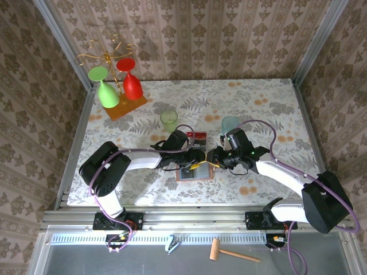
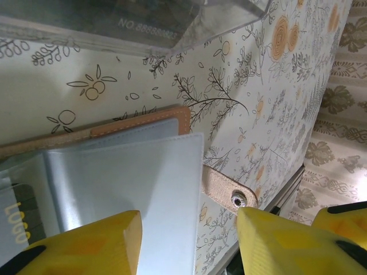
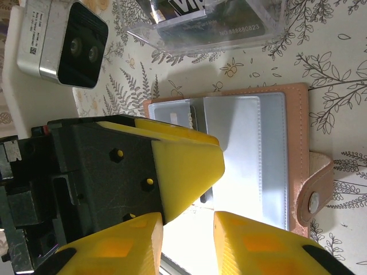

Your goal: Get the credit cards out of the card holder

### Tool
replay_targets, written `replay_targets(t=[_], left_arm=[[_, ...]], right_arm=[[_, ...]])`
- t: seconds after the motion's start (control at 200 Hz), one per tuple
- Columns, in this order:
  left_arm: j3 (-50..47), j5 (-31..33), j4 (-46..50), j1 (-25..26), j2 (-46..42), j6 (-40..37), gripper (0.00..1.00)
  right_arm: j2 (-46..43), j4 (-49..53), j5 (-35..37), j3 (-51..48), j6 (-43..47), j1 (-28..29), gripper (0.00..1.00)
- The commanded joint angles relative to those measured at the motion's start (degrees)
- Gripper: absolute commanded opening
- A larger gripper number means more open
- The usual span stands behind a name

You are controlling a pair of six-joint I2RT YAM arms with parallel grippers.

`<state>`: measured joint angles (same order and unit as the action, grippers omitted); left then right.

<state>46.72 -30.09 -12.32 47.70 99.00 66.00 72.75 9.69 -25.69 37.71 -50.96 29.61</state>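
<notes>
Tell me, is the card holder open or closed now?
Open. The card holder lies spread, clear pockets facing up, and its snap strap is unfastened.

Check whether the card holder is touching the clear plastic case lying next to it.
Apart. The right wrist view shows a strip of bare patterned tablecloth running between the card holder and the clear plastic case.

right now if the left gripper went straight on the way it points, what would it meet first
Most likely the card holder: its clear sleeve page lies just ahead, between the left gripper's open fingers. Depth is unclear.
</notes>
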Motion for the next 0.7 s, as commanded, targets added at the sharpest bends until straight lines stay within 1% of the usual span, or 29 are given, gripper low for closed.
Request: replay_targets(t=[0.0,0.34,0.55,0.695], left_arm=[[0.5,-0.8,-2.1,0.4,-0.2,0.3,0.49],[-0.5,-0.6,-3.2,0.4,0.8,0.6,0.51],[-2.3,-1.2,-8.0,0.3,2.7,3.2,0.51],[-2.6,-1.8,-9.5,0.3,2.7,4.3,0.51]], right_arm=[[-0.7,1.4,0.5,-0.8,0.5,0.0,0.3],[0.2,1.0,0.1,-0.8,0.6,0.0,0.3],[0.6,0.8,-0.1,-0.8,0.2,0.0,0.3],[0.5,1.3,-0.2,-0.4,0.5,0.0,0.3]])
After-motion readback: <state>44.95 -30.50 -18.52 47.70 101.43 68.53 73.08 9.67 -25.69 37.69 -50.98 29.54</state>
